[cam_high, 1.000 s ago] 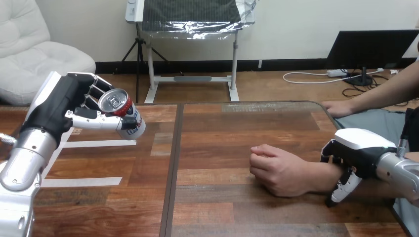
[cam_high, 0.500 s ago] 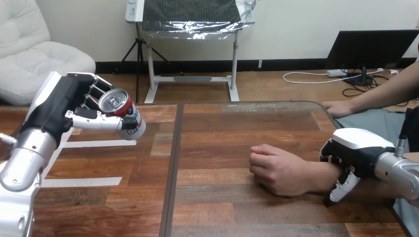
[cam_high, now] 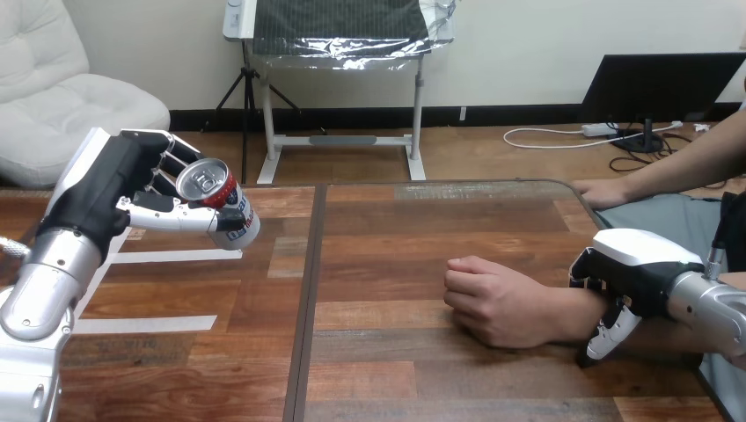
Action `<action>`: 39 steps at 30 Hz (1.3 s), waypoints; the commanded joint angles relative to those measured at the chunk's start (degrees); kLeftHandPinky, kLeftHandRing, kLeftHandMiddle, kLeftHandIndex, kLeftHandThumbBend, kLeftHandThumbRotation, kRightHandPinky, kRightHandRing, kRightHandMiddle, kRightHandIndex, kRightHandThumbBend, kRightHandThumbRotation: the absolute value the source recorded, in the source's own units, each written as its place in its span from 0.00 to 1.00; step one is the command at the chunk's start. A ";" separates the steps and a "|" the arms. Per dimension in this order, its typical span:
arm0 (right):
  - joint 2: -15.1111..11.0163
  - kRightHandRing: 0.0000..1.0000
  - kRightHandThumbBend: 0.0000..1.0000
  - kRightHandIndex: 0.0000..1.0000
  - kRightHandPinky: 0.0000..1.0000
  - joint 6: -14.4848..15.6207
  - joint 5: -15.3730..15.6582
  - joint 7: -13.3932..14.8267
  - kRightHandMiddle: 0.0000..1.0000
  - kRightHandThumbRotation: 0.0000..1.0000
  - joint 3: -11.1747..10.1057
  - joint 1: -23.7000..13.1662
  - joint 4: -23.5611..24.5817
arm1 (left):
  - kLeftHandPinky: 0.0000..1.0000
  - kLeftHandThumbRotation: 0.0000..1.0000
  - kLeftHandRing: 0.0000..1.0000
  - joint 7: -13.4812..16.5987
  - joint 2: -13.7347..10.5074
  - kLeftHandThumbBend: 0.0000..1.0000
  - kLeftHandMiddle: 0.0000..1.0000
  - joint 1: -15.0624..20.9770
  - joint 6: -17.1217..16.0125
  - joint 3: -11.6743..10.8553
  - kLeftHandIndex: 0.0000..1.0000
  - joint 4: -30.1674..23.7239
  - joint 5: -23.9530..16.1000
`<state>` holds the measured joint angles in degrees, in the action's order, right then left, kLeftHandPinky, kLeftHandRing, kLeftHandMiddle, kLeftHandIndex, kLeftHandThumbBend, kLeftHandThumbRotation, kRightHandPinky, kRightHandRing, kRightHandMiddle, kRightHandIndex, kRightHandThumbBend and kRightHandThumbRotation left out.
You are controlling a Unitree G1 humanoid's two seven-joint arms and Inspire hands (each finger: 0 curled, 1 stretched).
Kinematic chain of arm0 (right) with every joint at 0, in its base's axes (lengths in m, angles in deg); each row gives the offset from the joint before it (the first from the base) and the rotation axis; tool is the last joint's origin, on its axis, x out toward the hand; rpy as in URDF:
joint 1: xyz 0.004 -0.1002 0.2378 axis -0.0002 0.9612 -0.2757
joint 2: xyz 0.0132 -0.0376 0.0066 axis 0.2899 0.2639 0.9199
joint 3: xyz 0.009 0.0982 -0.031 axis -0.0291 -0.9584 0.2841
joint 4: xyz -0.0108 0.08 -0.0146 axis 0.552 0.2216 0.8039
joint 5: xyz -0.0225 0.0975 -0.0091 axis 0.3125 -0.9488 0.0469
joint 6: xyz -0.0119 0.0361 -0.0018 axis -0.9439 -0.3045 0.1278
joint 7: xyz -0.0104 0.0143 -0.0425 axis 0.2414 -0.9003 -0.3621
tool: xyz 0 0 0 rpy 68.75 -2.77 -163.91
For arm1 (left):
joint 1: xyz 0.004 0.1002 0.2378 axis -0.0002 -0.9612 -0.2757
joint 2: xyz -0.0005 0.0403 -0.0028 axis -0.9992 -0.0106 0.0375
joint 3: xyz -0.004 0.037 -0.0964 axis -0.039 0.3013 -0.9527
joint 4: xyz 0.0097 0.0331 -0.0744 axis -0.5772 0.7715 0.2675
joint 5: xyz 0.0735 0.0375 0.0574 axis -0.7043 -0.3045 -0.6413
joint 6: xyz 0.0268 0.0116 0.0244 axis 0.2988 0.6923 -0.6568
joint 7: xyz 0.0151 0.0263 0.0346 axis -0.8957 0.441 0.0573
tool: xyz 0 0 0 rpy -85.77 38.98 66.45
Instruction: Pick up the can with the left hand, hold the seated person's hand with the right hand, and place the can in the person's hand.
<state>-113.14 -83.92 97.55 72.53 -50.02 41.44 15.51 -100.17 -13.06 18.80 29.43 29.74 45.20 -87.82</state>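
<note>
Head view: left hand [cam_high: 106, 189] grips can [cam_high: 220, 207], right hand [cam_high: 638, 264] clasps person's wrist [cam_high: 576, 316], table [cam_high: 378, 255] between.

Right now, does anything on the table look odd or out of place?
The can leans sideways in the left hand, and the person's hand lies on the table as a closed fist, not open for it.

— What sort of place is this?
— A robot lab or test room, by the look. White tape strips [cam_high: 167, 256] are stuck on the wooden surface [cam_high: 396, 229], and a machine's silver forearm [cam_high: 44, 281] reaches over it.
— Anyone there?
— A person's forearm [cam_high: 576, 316] rests on that surface.
</note>
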 commanded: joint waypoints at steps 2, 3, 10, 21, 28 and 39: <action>2.48 0.43 0.83 0.50 0.35 0.68 -0.23 -1.59 0.50 0.12 1.46 3.70 -2.44 | 0.30 0.00 0.36 0.25 -0.76 0.76 0.39 2.77 -1.71 -1.16 0.42 -2.57 0.64; 2.50 0.43 0.83 0.50 0.35 0.73 -0.29 -1.66 0.50 0.12 1.44 3.73 -2.26 | 0.30 0.00 0.36 0.24 -0.76 0.76 0.39 2.79 -1.80 -1.15 0.42 -2.51 0.64; 2.79 0.46 0.83 0.52 0.38 1.02 -0.66 -2.48 0.52 0.15 1.34 3.59 -1.94 | 0.30 0.00 0.35 0.29 -0.78 0.76 0.38 2.87 -2.30 -1.10 0.41 -2.19 0.59; 3.39 0.47 0.85 0.54 0.39 2.30 -0.77 -3.06 0.53 0.15 1.41 3.56 -1.15 | 0.30 0.00 0.35 0.10 -0.61 0.76 0.38 2.95 -1.51 -1.31 0.41 -2.45 1.07; 3.55 0.46 0.86 0.55 0.38 2.53 -1.19 -3.05 0.52 0.14 1.19 3.89 -0.37 | 0.30 0.00 0.35 0.31 -0.74 0.76 0.38 2.91 -1.41 -1.23 0.41 -2.62 0.79; 4.12 0.45 0.88 0.54 0.36 1.55 -1.66 -2.14 0.52 0.11 1.01 3.94 -0.87 | 0.29 0.00 0.35 0.48 -0.85 0.77 0.38 2.86 -1.70 -1.25 0.41 -2.67 0.59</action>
<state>-112.36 -82.49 96.33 70.98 -50.28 41.83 16.87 -100.21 -13.06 18.80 29.26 29.74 45.20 -87.62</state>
